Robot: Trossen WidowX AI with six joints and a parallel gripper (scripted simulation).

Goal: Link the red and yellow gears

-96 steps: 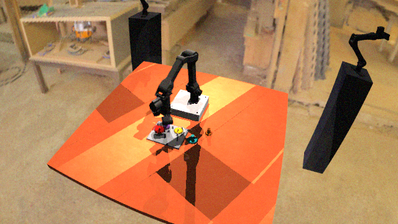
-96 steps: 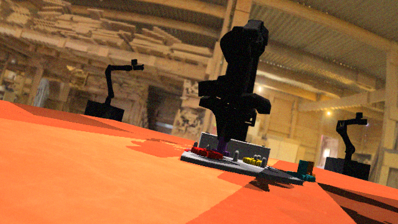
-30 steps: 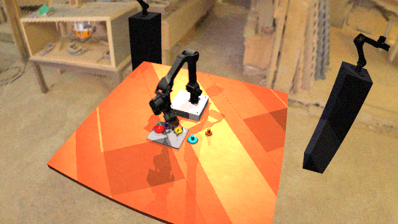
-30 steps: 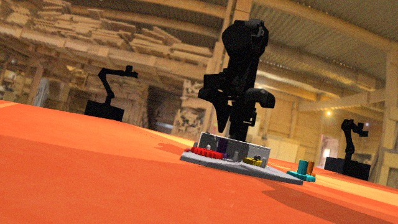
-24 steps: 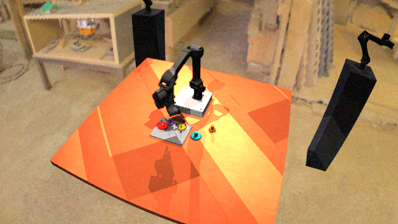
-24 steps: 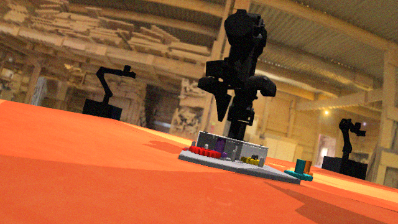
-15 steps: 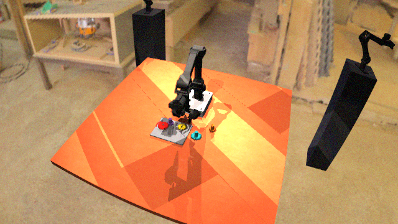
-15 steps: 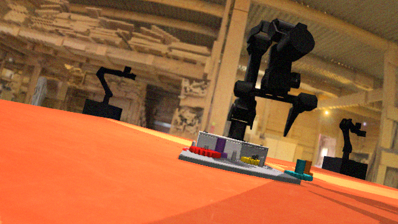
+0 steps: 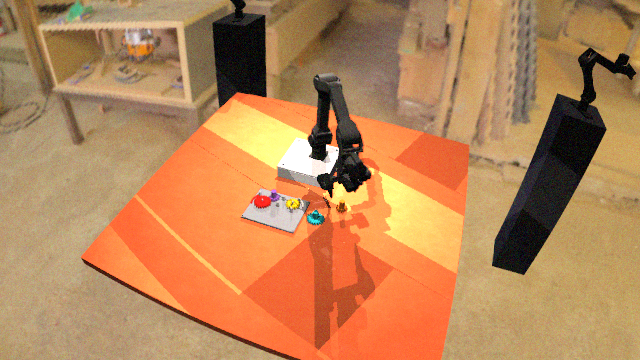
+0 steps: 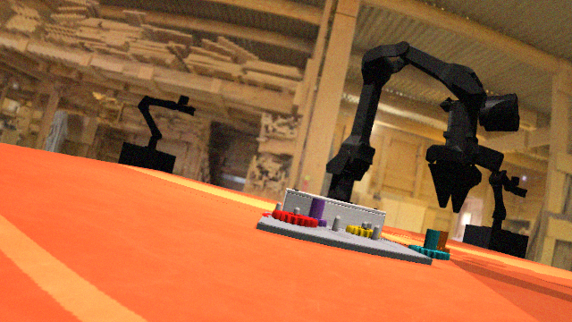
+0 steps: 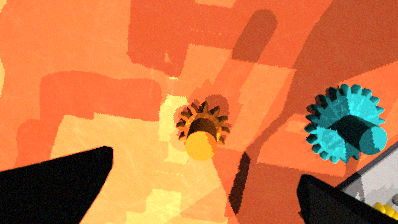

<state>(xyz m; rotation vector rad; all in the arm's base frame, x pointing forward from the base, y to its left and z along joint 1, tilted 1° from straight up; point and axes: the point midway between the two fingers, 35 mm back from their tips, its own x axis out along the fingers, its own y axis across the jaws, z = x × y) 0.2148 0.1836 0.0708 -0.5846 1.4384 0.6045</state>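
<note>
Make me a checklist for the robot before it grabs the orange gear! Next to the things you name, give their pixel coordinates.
- Gripper (image 9: 330, 192) (image 10: 450, 210) (image 11: 206, 170) open: ok
- Nothing between its fingers: ok
- Orange gear (image 9: 341, 206) (image 10: 443, 241) (image 11: 201, 145) standing upright on the table: ok
- Teal gear (image 9: 315, 218) (image 10: 431, 243) (image 11: 345, 125) off the grey board (image 9: 275, 215) (image 10: 349, 244) (image 11: 382, 170): ok
- Purple gear (image 9: 274, 195) (image 10: 317, 210) pushed fully flat: cannot tell
- Chain from red gear (image 9: 261, 201) (image 10: 295, 218) to yellow gear (image 9: 293, 204) (image 10: 358, 231) (image 11: 385, 210) finished: not ok

The red gear (image 9: 261, 201) (image 10: 295, 218) and smaller yellow gear (image 9: 293, 204) (image 10: 359, 231) (image 11: 386, 210) lay on the grey board (image 9: 276, 219) (image 10: 344, 242) (image 11: 382, 172), the small purple gear (image 9: 274, 195) (image 10: 317, 211) beside the red one, its tall knob upright. On the orange surface (image 9: 200, 240) (image 10: 156, 250) (image 11: 125, 135), a toothed teal gear (image 9: 315, 218) (image 10: 431, 249) (image 11: 345, 122) and smaller orange gear (image 9: 341, 206) (image 10: 442, 241) (image 11: 202, 125) stood knob-up.
</note>
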